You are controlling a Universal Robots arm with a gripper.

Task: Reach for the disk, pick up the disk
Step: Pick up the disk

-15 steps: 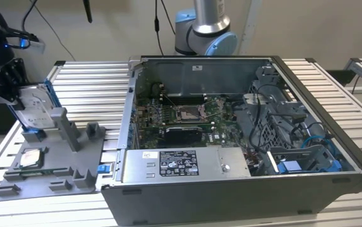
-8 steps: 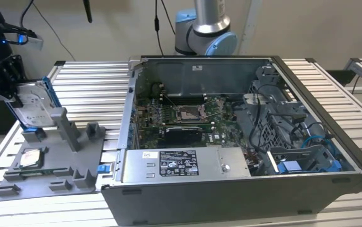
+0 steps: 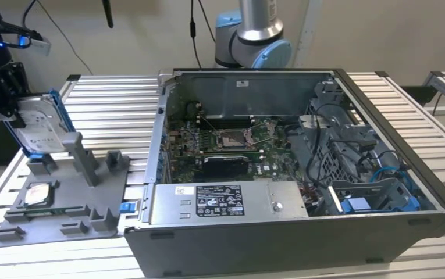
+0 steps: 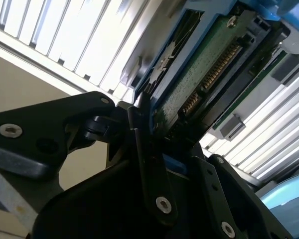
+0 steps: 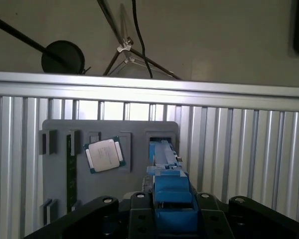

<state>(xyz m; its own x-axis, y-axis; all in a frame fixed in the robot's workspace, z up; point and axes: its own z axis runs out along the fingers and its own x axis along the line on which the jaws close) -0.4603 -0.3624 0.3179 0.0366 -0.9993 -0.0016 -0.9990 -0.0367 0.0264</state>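
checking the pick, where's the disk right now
In the exterior view the disk stands on edge at the far left, clamped in the gripper over the grey fixture tray, to the left of the open computer case.

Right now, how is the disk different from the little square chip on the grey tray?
The disk stands on edge; the chip lies flat on the grey tray. The disk is bigger, oblong, with blue rails; the chip is small, square, green-edged. Both have silver-grey faces.
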